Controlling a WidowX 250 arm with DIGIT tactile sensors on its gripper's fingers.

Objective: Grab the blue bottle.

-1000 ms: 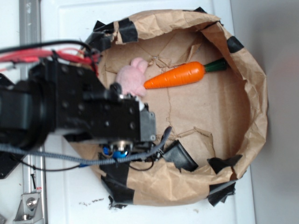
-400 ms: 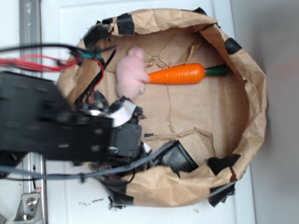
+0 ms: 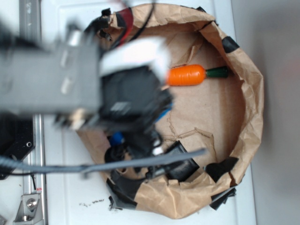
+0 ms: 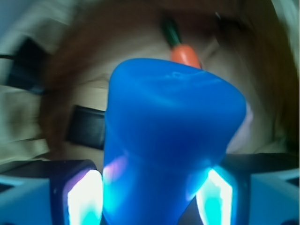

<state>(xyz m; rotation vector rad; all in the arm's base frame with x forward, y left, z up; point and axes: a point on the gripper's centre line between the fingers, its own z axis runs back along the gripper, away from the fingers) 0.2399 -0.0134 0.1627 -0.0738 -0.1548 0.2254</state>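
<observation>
The blue bottle [image 4: 173,136] fills the wrist view, wide flat end away from the camera, clamped between my two lit fingers [image 4: 84,197]. My gripper [image 4: 150,197] is shut on it. In the exterior view the blurred arm [image 3: 93,79] hangs over the left half of the paper bag and hides the gripper. Only a bit of bright blue [image 3: 164,114] shows at the arm's right edge.
The orange carrot [image 3: 186,75] with its green end lies in the brown paper bag [image 3: 248,108], beyond the bottle in the wrist view [image 4: 185,54]. A black square pad [image 3: 180,161] sits at the bag's near wall. A metal rail [image 3: 29,28] runs along the left.
The arm has moved up and toward the middle of the bag and now looks larger and blurred. It now covers the pink plush toy and the carrot's tip.
</observation>
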